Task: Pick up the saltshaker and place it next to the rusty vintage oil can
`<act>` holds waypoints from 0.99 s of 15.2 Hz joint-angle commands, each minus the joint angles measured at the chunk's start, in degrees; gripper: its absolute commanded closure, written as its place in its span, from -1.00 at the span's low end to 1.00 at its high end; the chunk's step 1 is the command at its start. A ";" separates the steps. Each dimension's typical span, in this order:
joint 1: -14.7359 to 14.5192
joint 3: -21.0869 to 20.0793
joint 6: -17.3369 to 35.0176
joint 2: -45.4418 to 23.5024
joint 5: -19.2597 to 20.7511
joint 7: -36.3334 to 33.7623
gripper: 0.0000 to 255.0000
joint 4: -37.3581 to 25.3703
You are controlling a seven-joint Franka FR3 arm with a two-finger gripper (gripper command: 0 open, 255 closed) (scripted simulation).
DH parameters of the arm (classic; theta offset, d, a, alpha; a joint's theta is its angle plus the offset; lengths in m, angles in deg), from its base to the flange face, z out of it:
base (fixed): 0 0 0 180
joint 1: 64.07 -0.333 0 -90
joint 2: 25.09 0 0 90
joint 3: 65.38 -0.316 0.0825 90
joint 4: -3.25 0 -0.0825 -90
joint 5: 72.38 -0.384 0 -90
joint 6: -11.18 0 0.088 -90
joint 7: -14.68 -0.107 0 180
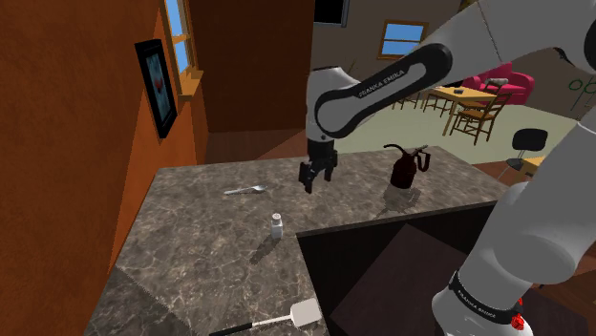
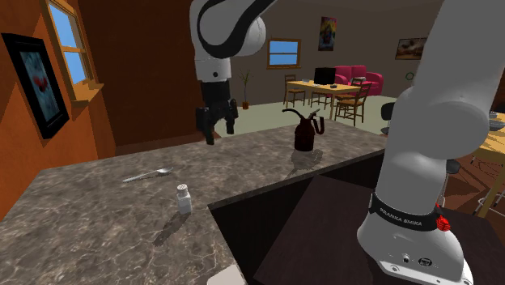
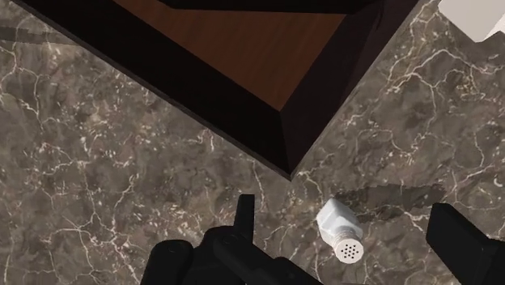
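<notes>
Well, from the shoulder view's left: a fork [image 1: 244, 190] lies off on the counter [image 1: 191, 229], then the white saltshaker [image 1: 277, 225] stands upright by the counter's inner corner, and my claw [image 1: 315, 178] hangs spread and empty above it, slightly to the right. In the wrist view the shaker's holed cap sits between my fingers [image 3: 461, 239], untouched, so I judge a descent along its upright axis. Further right stands the dark oil can [image 1: 401, 167], well apart, with nothing between.
</notes>
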State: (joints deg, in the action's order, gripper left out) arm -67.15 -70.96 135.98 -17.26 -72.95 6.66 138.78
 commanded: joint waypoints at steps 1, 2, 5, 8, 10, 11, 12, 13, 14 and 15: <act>-0.29 -0.53 2.75 -4.29 0.23 -1.15 -1.00 -1.84; -0.39 -0.70 4.02 -6.49 0.43 -1.63 -1.00 -2.88; -0.77 -1.05 7.41 -13.14 1.18 -3.09 -1.00 -6.45; -1.31 -1.17 10.13 -19.80 2.07 -4.52 -1.00 -10.70; -1.77 -1.13 11.58 -24.24 2.66 -5.42 -1.00 -13.90; -2.03 -1.07 12.19 -26.46 2.93 -5.84 -1.00 -15.62; -2.30 -1.00 12.72 -28.67 3.20 -6.24 -1.00 -17.41; -2.58 -0.92 13.18 -30.89 3.45 -6.62 -1.00 -19.28; -2.87 -0.82 13.56 -33.12 3.68 -6.97 -1.00 -21.24; -2.88 -0.81 13.57 -33.13 3.67 -6.97 -1.00 -21.25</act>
State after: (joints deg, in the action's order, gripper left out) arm -70.07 -71.91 149.22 -49.07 -69.39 -0.39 118.64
